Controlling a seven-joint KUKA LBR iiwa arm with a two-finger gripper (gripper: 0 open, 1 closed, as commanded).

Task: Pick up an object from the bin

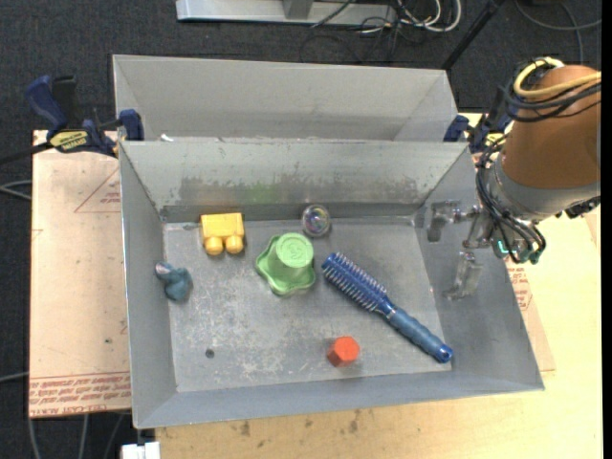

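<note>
Grey metal bin [268, 352] holding blue hairbrush [382, 306], green cup [287, 263], yellow block [222, 234], pincer [464, 273] by right wall, grip unclear

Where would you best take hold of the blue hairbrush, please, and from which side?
Probably the handle of the hairbrush: it is slim, bare of bristles and lies flat, slanting toward the near right corner of the bin. Come from above, closing across its width.
</note>
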